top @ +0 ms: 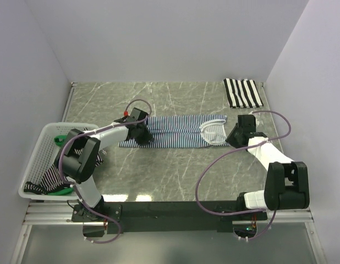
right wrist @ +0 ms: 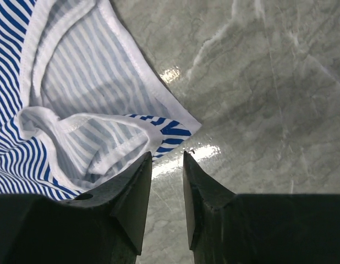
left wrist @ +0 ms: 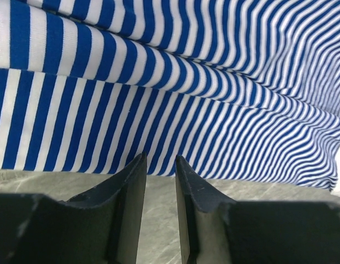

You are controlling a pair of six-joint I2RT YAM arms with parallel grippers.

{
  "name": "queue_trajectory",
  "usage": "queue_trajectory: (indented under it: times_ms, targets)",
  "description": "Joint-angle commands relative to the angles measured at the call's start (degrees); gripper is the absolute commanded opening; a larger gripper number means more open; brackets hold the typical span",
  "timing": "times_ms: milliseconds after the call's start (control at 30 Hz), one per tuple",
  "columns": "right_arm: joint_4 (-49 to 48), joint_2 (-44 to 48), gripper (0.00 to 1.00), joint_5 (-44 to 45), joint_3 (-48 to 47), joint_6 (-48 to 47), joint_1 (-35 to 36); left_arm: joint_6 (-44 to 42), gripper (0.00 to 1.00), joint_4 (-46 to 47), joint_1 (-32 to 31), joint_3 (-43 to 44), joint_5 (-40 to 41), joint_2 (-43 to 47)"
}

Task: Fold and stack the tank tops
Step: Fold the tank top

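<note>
One black-and-white top (top: 242,93) is seen already folded and set at the far right corner of the table (top: 175,176). A navy top (top: 175,137) is spread as a long flat band across the middle of the table, hem to the left and white-trimmed straps to the right; it looks narrowed lengthwise but not yet folded short or stacked. More striped tops (top: 49,179) are heaped in the basket (top: 40,144) at the left, so most of the task is judged to remain. The left gripper (top: 141,133) is lowered at the hem end. In its wrist view, the left gripper (left wrist: 159,159) is shown with jaws only slightly apart, tips just over the long side edge of the navy top (left wrist: 175,93), and no cloth is seen clamped between them. The right gripper (top: 234,136) is placed just beside the strap end. In its wrist view, the right gripper (right wrist: 167,157) is shown with a narrow gap, tips beside the folded strap corner of the navy top (right wrist: 76,82), with bare table (right wrist: 269,82) in the gap.
</note>
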State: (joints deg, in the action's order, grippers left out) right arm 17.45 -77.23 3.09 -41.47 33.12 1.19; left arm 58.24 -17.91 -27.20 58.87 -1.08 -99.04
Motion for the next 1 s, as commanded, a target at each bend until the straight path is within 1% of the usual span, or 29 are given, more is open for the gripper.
queue_trajectory:
  times_ms: [0,133,400,567,700,800,900,967]
  targets:
    - [-3.13,-0.11,0.37,-0.72,-1.50,-0.78,-0.05,1.00,0.33,-0.10,-0.22,2.39,0.56,-1.32]
    - [-4.09,-2.04,0.38,-0.55,-1.42,-0.96,-0.14,1.44,0.33,0.16,-0.13,2.30,-0.06,-2.29]
    - [-3.30,-7.76,0.29,1.38,-5.81,-1.83,-0.05,1.35,0.33,-1.25,-0.13,3.44,0.38,-2.73]
    - [-0.50,-10.12,0.11,3.58,-10.10,-3.06,-0.14,1.09,0.33,-2.74,-0.13,3.88,0.99,-3.43]
    - [2.93,-12.85,0.07,5.25,-13.98,-4.47,-0.23,1.44,0.34,-3.36,-0.22,3.36,0.91,-3.88]
    - [4.87,-14.61,0.07,6.75,-16.18,-5.44,-0.40,1.70,0.34,-3.36,-0.05,3.00,0.99,-4.31]
    - [6.54,-16.37,0.10,6.75,-17.24,-5.97,-0.58,1.53,0.34,-3.27,-0.05,3.09,0.99,-4.58]
    - [6.63,-16.29,0.19,6.14,-16.36,-6.32,-0.58,1.35,0.34,-3.18,-0.05,3.18,0.91,-4.49]
